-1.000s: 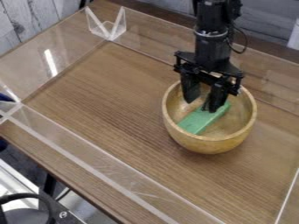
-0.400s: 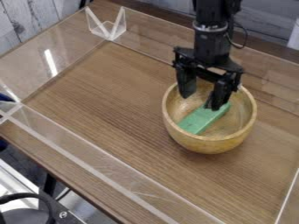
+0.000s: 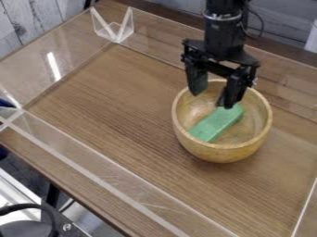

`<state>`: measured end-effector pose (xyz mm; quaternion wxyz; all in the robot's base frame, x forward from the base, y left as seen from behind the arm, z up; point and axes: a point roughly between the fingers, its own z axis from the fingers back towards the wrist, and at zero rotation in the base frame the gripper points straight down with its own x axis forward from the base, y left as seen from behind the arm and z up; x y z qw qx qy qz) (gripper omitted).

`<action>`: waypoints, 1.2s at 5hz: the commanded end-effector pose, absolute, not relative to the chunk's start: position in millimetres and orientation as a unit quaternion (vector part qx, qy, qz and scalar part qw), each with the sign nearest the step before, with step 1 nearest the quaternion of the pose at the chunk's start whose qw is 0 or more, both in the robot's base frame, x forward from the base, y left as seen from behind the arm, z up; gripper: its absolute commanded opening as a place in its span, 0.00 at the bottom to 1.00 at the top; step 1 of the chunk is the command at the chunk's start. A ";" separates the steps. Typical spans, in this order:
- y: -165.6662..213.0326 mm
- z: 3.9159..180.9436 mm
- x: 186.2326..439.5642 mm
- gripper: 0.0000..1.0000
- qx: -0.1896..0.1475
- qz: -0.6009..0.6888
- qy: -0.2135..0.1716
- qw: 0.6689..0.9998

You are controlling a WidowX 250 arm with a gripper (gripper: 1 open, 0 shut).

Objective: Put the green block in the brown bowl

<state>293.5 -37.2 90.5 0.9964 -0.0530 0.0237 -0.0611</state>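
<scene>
The green block (image 3: 220, 123) lies tilted inside the brown bowl (image 3: 206, 147), leaning against its inner wall on the right-hand part of the wooden table. My gripper (image 3: 217, 91) hangs just above the bowl's far rim, pointing straight down. Its black fingers (image 3: 198, 85) stand apart and open, with nothing between them. The block is free of the fingers.
A clear acrylic wall (image 3: 87, 157) runs around the wooden tabletop (image 3: 106, 102). A small clear bracket (image 3: 113, 25) stands at the back left corner. The arm's black column rises from the gripper out of the top of the picture.
The gripper has risen out of the bowl, leaving the green block lying inside. Its fingers stay spread apart.
</scene>
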 end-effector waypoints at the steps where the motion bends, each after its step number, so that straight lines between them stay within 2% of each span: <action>1: -34.3 119.7 303.5 1.00 -0.050 -0.061 -0.024 0.997; 6: -30.7 127.5 300.9 1.00 -0.045 -0.061 -0.029 0.997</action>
